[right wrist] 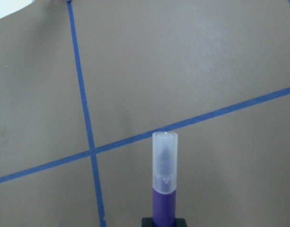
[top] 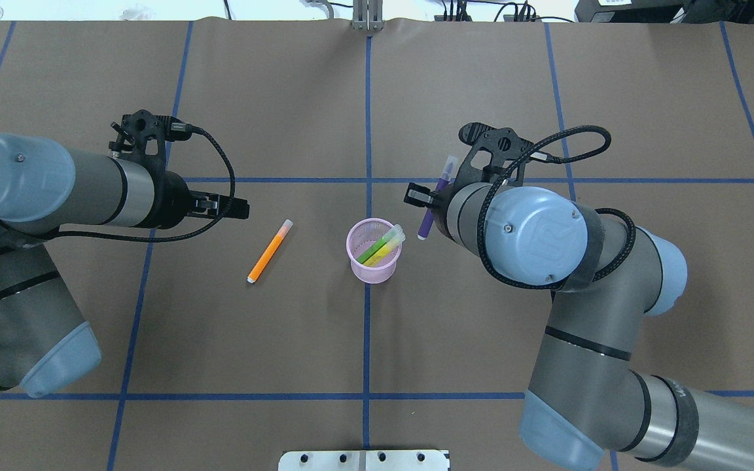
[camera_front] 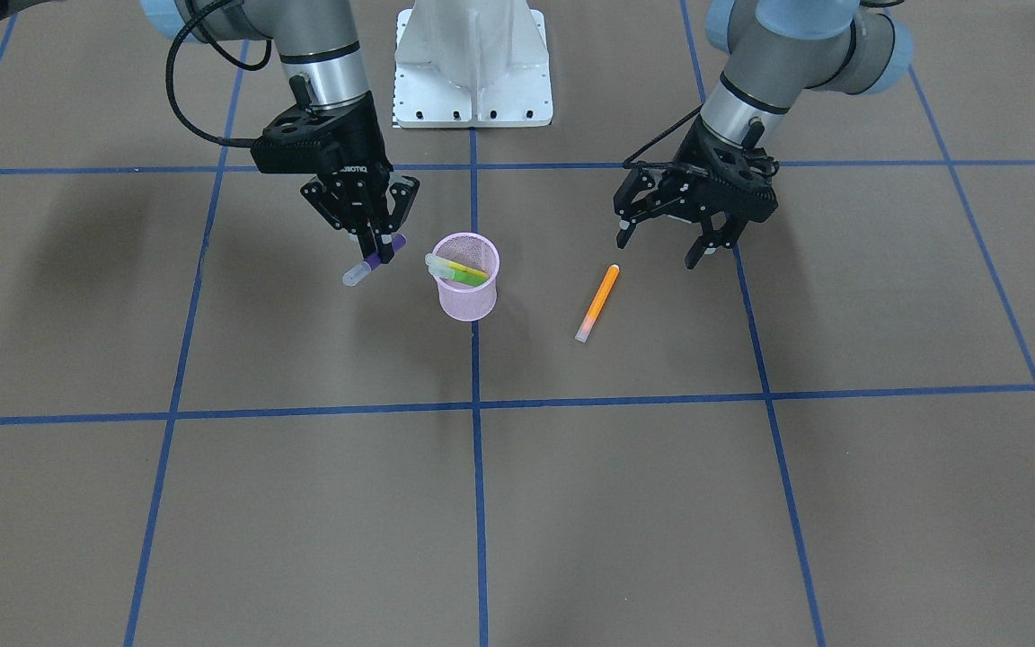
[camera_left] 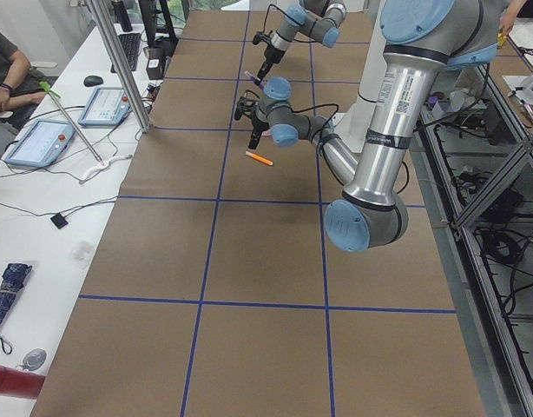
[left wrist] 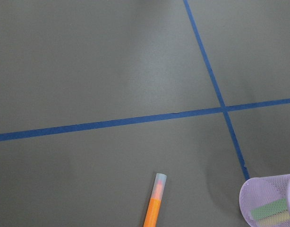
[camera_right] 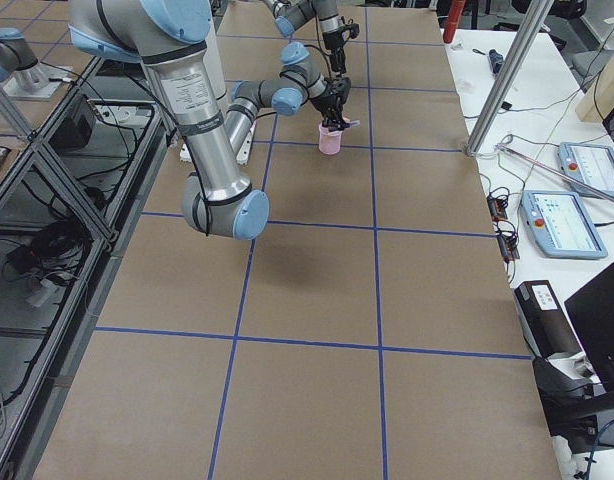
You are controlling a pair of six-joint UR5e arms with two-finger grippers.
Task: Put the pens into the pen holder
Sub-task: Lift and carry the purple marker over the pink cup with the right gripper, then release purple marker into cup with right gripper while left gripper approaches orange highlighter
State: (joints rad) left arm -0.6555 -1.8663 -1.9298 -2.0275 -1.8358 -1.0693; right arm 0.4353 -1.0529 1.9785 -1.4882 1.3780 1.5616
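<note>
Two pens in, two to go.
Left hand (top: 236, 208) hangs open near the orange pen (top: 270, 251) on the desk; the pink mesh pen holder (top: 374, 252) keeps green and yellow; right hand (camera_front: 380, 244) grips the purple pen (camera_front: 375, 261) beside it, seemingly ready to drop.

A wide bench (camera_front: 571, 503) covered in flat brown paper fills the front-facing view, divided into large rectangles by thin blue tape lines (camera_front: 478, 467). Just above the middle of that frame, a small pink wire-mesh pen holder (camera_front: 467, 279) stands upright on the paper, right on a vertical tape line. To the right of the holder, apart from it, an orange pen (camera_front: 597, 302) lies flat on the bench, slanted, its pale translucent cap towards the lower left. At the top centre of the frame, a white robot base (camera_front: 473, 67) sits on the bench.
</note>
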